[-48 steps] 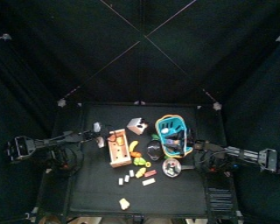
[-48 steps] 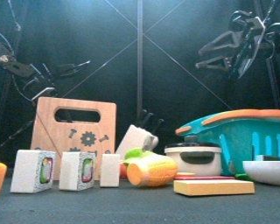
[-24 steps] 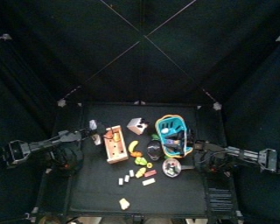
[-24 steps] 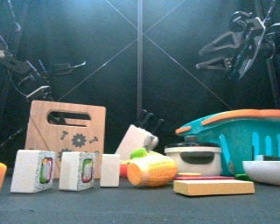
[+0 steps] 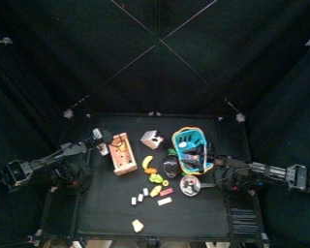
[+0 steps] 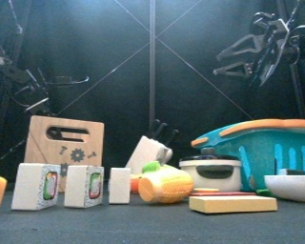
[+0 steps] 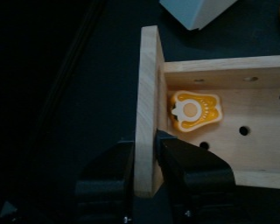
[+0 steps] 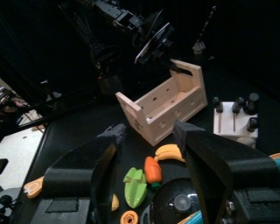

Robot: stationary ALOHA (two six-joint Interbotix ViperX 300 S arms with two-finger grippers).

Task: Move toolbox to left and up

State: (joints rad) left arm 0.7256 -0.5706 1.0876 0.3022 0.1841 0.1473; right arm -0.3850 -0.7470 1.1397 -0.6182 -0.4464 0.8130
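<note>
The toolbox (image 5: 123, 155) is a tan wooden tray-like box left of the table's middle. It also shows in the front view (image 6: 64, 143) and the right wrist view (image 8: 166, 101). My left gripper (image 5: 105, 152) is shut on the toolbox's side wall (image 7: 150, 96), one jaw on each face. An orange piece (image 7: 195, 109) sits inside the box. My right gripper (image 5: 212, 168) is open and empty at the table's right, its jaws wide apart in the right wrist view (image 8: 154, 140). It hangs high in the front view (image 6: 261, 50).
A teal basket (image 5: 189, 143) with an orange rim stands right of the toolbox. A white knife block sits left of it. Toy fruit (image 6: 164, 183), white cartons (image 6: 41, 186), a small pot (image 6: 213, 172) and a bowl (image 5: 190, 184) lie toward the front.
The toolbox has moved left and toward the table's back, held by my left gripper. The right arm has not moved.
</note>
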